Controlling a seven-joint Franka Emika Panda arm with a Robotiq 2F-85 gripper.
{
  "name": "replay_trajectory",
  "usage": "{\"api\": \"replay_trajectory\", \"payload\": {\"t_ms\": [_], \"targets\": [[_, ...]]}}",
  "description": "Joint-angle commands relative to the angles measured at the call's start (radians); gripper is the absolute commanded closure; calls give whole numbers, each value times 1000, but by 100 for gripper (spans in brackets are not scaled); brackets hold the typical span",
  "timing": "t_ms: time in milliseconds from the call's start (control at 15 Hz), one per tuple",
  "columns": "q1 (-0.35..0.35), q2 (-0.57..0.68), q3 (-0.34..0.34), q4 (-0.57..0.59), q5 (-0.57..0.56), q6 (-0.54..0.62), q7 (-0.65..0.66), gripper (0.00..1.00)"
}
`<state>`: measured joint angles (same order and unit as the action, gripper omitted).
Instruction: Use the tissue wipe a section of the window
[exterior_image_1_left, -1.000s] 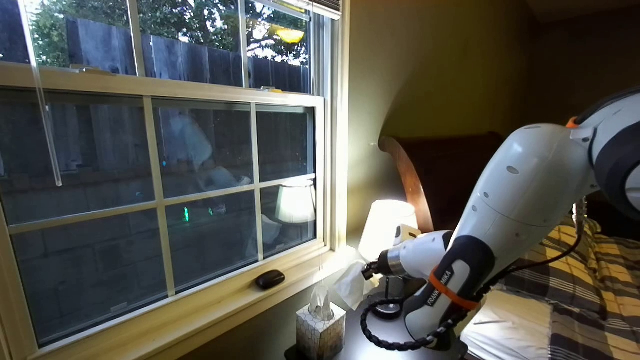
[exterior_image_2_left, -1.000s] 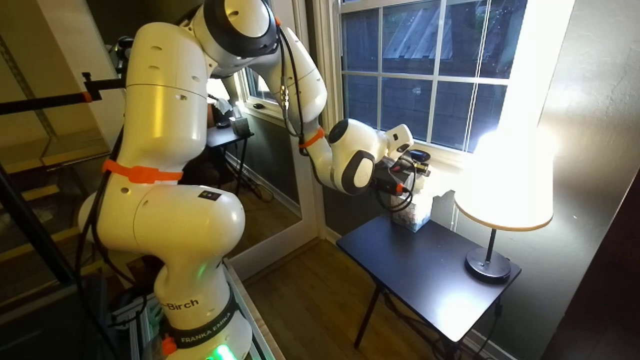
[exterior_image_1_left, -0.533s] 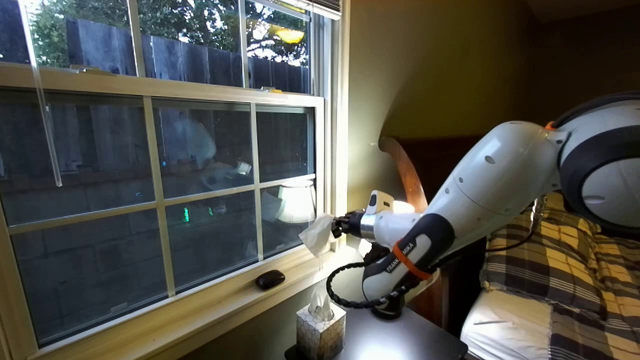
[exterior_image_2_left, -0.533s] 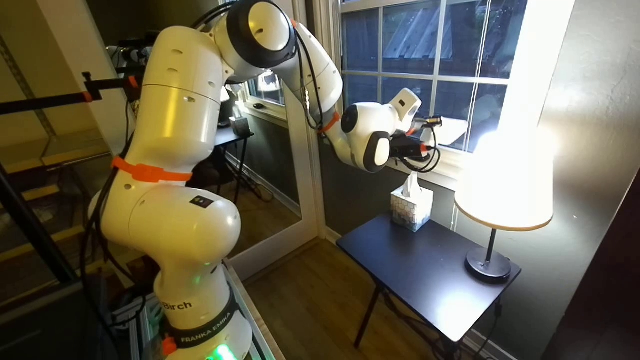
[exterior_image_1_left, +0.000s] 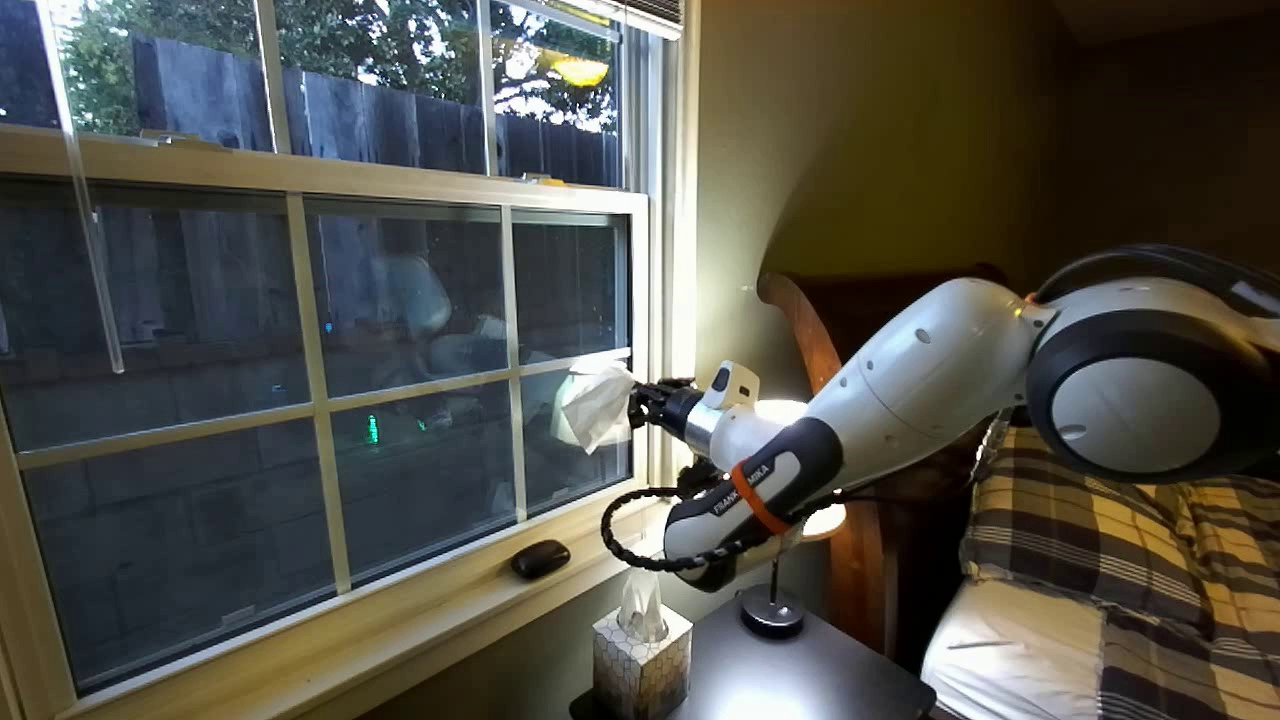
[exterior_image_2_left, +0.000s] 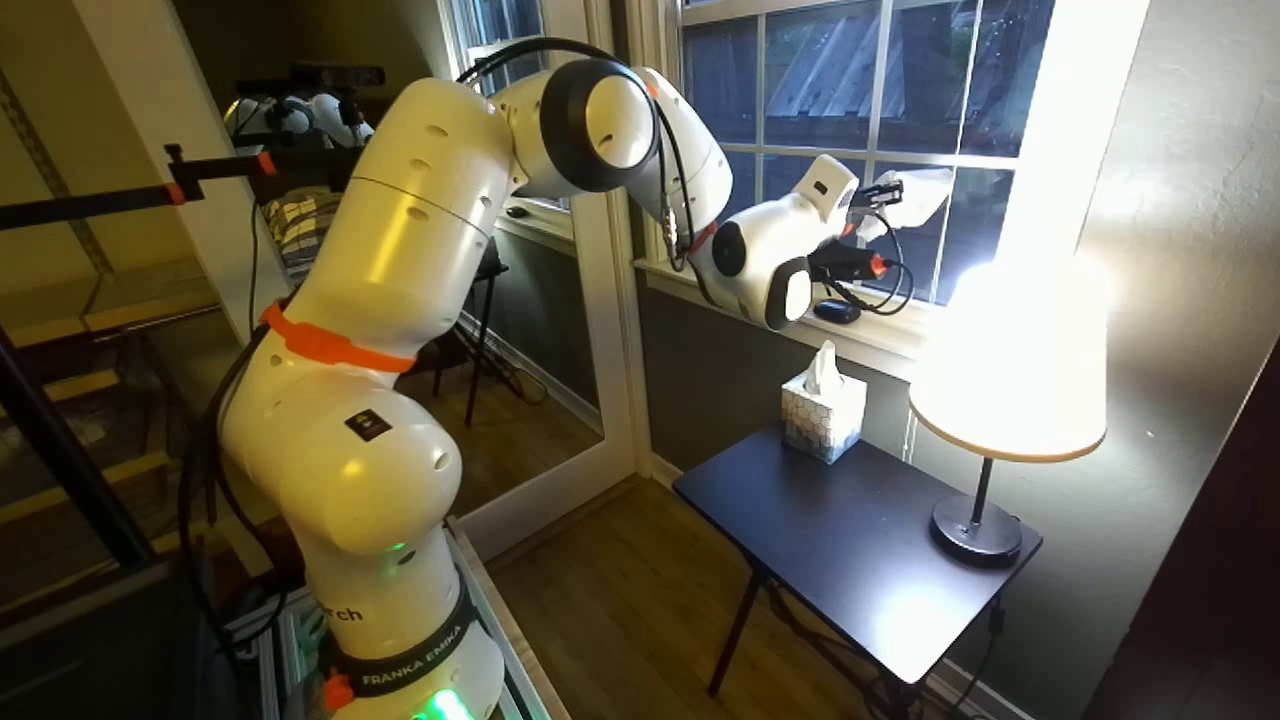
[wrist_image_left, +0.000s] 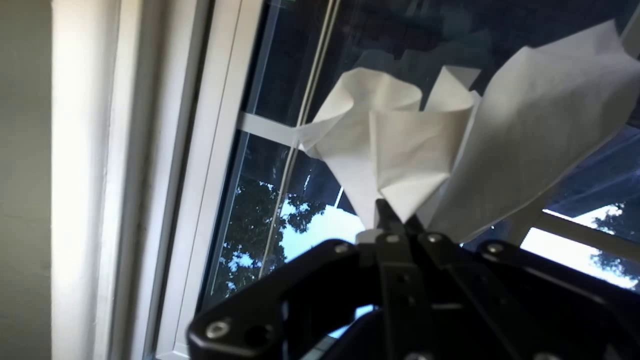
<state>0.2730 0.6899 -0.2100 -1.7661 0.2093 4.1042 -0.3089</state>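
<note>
The tissue (exterior_image_1_left: 597, 400) is looking like matt paper; the window (exterior_image_1_left: 400, 465) is showing glossy glass; the table (exterior_image_2_left: 830, 520) is gleaming smoothly.

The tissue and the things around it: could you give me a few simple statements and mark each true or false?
1. The claw is pinching the tissue. True.
2. The tissue lies on the floor. False: it is held up in front of the window.
3. The lamp and the tissue box stand on the table. True.
4. The lamp is switched off. False: it is glowing.
5. A dark rounded object lies on the windowsill. True.
</note>
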Motion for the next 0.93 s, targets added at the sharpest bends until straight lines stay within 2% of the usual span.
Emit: {"api": "replay_trajectory", "payload": {"t_ms": [0,400,867], "targets": [[-52,124,60,190,-11,38,-15,100],[-91,244,81,399,-5,8,-11,100],[-122,351,102,570,-9,-28,-4,100]]}}
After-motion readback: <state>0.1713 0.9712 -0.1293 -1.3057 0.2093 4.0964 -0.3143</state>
